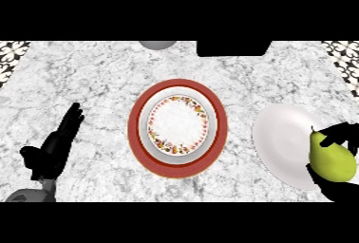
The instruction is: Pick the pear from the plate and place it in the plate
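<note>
Desk [84, 76]: grey marbled top. Red-rimmed plate [178, 127]: centre, floral inner ring, bare; landmark. White plate [284, 142]: right of the landmark, near the desk's edge. Left hand [57, 142]: left of the landmark, fingers straight, resting, holding nothing. Right hand [344, 142]: right of the landmark, over the white plate's far side, curled round the pear. Pear [332, 159]: yellow-green, stem up; likely light, firm, smooth-skinned, slippery; best taken around the wide belly.

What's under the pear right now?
The white plate shows under the pear on its left side. The right hand curls round the pear, hiding its far side and base, so contact with the plate cannot be seen.
</note>
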`<move>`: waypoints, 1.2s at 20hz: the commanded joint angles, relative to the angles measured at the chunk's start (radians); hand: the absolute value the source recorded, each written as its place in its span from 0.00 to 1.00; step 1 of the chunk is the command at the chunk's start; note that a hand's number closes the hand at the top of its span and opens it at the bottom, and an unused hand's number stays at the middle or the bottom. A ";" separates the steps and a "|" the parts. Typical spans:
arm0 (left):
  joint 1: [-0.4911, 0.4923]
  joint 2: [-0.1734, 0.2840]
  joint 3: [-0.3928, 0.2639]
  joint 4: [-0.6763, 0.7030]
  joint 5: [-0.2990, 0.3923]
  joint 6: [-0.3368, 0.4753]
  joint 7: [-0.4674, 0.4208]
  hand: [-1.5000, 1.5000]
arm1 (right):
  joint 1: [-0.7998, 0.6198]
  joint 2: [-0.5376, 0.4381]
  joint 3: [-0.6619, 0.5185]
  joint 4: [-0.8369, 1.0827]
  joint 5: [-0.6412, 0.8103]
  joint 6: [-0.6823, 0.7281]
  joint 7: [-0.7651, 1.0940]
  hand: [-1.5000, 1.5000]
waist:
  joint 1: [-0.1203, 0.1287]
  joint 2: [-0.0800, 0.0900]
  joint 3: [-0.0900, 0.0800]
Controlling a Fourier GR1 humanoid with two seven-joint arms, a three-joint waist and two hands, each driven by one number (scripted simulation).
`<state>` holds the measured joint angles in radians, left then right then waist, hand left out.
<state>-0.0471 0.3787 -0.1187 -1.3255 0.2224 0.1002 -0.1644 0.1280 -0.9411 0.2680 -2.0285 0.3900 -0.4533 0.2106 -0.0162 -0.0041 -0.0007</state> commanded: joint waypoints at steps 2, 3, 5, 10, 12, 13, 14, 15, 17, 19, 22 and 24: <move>-0.040 -0.019 0.018 0.017 -0.020 -0.034 0.012 0.50 | -0.069 0.079 -0.030 -0.070 0.037 0.097 0.072 1.00 | 0.014 0.004 0.000; -0.001 0.003 0.027 -0.013 -0.011 -0.040 0.011 0.50 | -0.124 0.083 0.003 -0.122 0.067 0.126 0.159 1.00 | 0.020 0.004 0.000; -0.036 -0.026 0.028 0.007 -0.046 -0.032 0.020 0.50 | -0.100 0.154 0.011 -0.116 0.127 0.146 0.136 1.00 | 0.015 0.004 0.000; -0.063 -0.049 0.033 0.048 -0.056 -0.038 0.021 0.50 | -0.311 0.275 0.149 -0.100 0.208 0.278 0.308 1.00 | 0.022 0.005 0.000; -0.042 -0.037 0.026 -0.003 -0.057 -0.051 0.035 0.50 | -0.425 0.344 0.171 0.024 0.186 0.309 0.292 1.00 | 0.031 0.006 0.000; 0.010 -0.019 0.039 -0.034 -0.036 -0.069 0.019 0.50 | -0.503 0.373 0.190 0.076 0.186 0.328 0.315 1.00 | 0.046 0.007 0.000; -0.020 -0.029 0.034 -0.018 -0.072 -0.034 0.032 0.50 | -0.494 0.413 0.242 0.001 0.228 0.358 0.394 1.00 | 0.033 0.005 0.000; 0.016 -0.016 0.036 -0.058 -0.053 -0.059 0.038 0.50 | -0.529 0.466 0.272 0.021 0.252 0.363 0.439 1.00 | 0.038 0.004 0.000; -0.024 -0.066 0.029 0.003 -0.080 -0.030 0.027 0.50 | -0.576 0.546 0.276 0.132 0.270 0.363 0.399 1.00 | 0.028 0.006 0.000; 0.044 -0.010 0.061 -0.068 -0.037 -0.092 0.041 0.50 | -0.622 0.616 0.286 0.245 0.305 0.333 0.357 1.00 | 0.036 0.005 0.001; -0.028 -0.068 0.046 0.045 -0.079 -0.071 -0.016 0.50 | -0.710 0.749 0.306 0.412 0.359 0.305 0.353 1.00 | 0.032 0.007 0.000; -0.031 -0.061 0.070 0.021 -0.074 -0.070 0.013 0.50 | -0.686 0.793 0.300 0.475 0.381 0.278 0.292 1.00 | 0.027 0.006 0.001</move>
<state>-0.0622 0.3221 -0.0694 -1.3074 0.1471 0.0388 -0.1644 -0.5104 -0.2669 0.5544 -1.6966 0.7212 -0.1463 0.5454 0.0140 0.0019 -0.0006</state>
